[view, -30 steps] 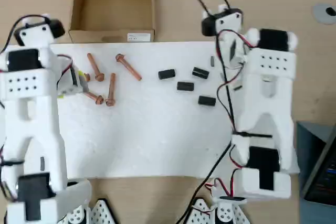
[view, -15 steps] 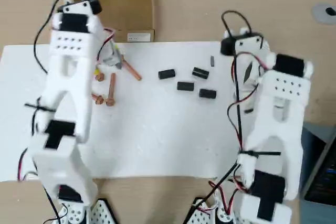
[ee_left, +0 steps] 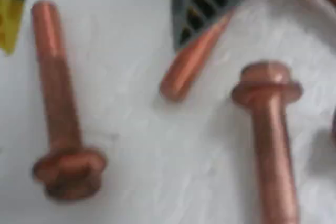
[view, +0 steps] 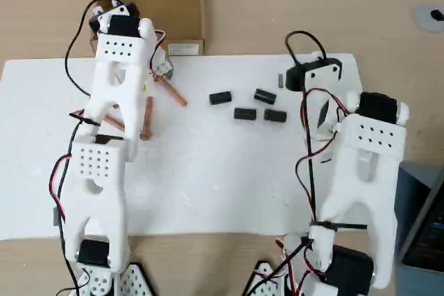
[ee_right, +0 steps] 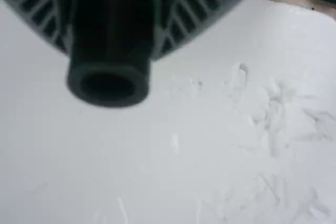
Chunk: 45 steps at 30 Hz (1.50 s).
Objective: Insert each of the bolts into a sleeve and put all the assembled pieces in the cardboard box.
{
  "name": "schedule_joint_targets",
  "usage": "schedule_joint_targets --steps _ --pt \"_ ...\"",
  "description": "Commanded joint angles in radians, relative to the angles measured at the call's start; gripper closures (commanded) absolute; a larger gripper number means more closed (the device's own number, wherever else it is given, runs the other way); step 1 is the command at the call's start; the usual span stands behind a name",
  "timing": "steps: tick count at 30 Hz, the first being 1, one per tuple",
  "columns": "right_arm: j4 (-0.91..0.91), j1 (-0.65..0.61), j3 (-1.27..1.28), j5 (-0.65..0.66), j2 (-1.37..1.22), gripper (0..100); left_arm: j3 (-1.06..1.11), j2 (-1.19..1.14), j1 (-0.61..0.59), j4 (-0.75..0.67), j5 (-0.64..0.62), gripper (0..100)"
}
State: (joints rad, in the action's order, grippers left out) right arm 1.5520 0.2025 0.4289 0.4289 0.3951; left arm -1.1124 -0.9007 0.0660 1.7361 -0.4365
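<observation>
Up close, the left gripper [ee_left: 94,40] gapes around one copper bolt [ee_left: 55,93], while the right gripper [ee_right: 113,14] clamps a black sleeve [ee_right: 109,56]. Overhead, the cardboard box [view: 139,48] just beyond the left gripper bears a white label [view: 184,48], its print unreadable.

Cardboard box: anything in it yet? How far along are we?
Done: nothing. What shows of the cardboard box floor is bare, and no bolt is in a sleeve. In hand: the open left gripper is over the loose bolts, and one sleeve sits at the right gripper. Left: every insertion and all boxing. More sleeves lie on the foam.
</observation>
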Motion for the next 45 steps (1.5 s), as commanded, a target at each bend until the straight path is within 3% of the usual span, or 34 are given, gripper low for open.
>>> schedule_joint_targets --steps 1,23,36,45 --pt "-0.008 0.015 -0.002 0.003 0.044 98.8 -0.123 -0.033 0.009 0.009 -0.005 79" --pt "0.009 0.015 0.016 -0.003 0.042 98.8 -0.285 -0.291 0.008 0.0 -0.005 79" --pt "0.005 0.015 0.025 -0.003 0.044 98.8 -0.276 -0.297 0.011 0.0 0.005 99" --pt "0.014 0.015 -0.001 -0.003 0.045 98.8 -0.315 -0.277 0.015 0.017 0.086 100"
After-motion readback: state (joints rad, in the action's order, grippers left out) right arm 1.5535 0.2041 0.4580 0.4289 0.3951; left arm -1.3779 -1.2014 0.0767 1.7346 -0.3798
